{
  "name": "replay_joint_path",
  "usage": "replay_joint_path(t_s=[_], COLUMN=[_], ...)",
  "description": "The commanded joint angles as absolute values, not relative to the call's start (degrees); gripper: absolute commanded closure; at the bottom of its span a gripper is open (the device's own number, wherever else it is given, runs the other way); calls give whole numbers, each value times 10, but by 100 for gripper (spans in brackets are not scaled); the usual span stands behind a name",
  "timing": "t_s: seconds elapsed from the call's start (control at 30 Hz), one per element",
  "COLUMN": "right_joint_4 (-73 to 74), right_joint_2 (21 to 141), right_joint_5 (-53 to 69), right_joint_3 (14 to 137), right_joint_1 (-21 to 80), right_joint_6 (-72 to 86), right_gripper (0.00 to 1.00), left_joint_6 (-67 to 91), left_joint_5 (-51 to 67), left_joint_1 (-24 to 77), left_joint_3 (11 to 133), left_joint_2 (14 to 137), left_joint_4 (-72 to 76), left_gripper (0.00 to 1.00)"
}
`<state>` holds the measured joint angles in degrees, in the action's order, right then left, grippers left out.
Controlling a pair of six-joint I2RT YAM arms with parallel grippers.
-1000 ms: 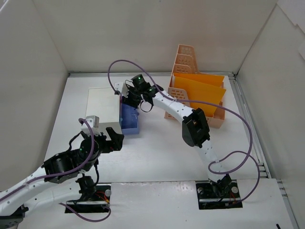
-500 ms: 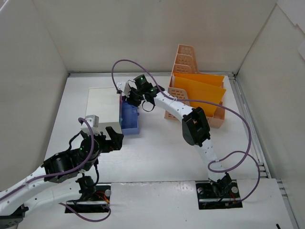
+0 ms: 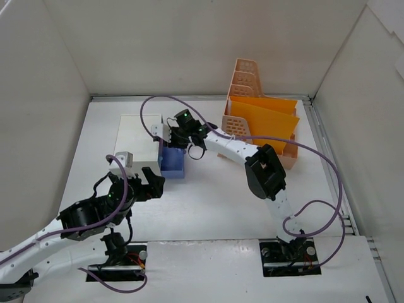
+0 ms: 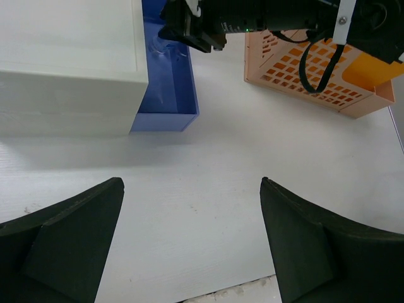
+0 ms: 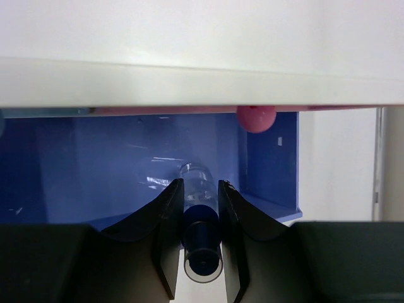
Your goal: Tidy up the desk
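1. The right gripper (image 5: 201, 184) stood narrow, pinching a small blue-capped tube (image 5: 202, 238) over the open drawer (image 5: 95, 164).
2. The left gripper (image 4: 192, 214) hung wide and empty above the desk (image 3: 208, 196), beside the drawer unit (image 3: 136, 136).
3. The rack (image 3: 285, 158) at the desk's far right held folders (image 3: 265, 117).
4. By my judgement, dropping the tube in and shutting the drawer remained.
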<state>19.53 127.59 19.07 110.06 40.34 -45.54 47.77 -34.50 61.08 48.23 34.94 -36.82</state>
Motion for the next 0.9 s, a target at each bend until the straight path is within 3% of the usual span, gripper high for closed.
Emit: replay_joint_path(t_s=[0.0, 0.23, 0.43, 0.57, 0.87], right_joint_4=[133, 42, 42, 43, 80], right_joint_2=[1220, 1212, 1197, 1167, 1072], right_joint_5=[131, 53, 54, 66, 120], right_joint_3=[1068, 1023, 996, 964, 939], right_joint_1=[427, 458, 463, 462, 467], right_joint_6=[-496, -518, -530, -523, -468], right_gripper=[90, 88, 71, 52, 41], left_joint_6=[474, 474, 471, 468, 455], left_joint_5=[-352, -353, -354, -354, -351], left_joint_1=[614, 614, 614, 614, 614], left_joint_3=[507, 506, 509, 508, 509], left_joint_2=[356, 346, 345, 349, 360], left_joint_4=[-338, -342, -347, -339, -323], left_gripper=[15, 15, 15, 15, 15])
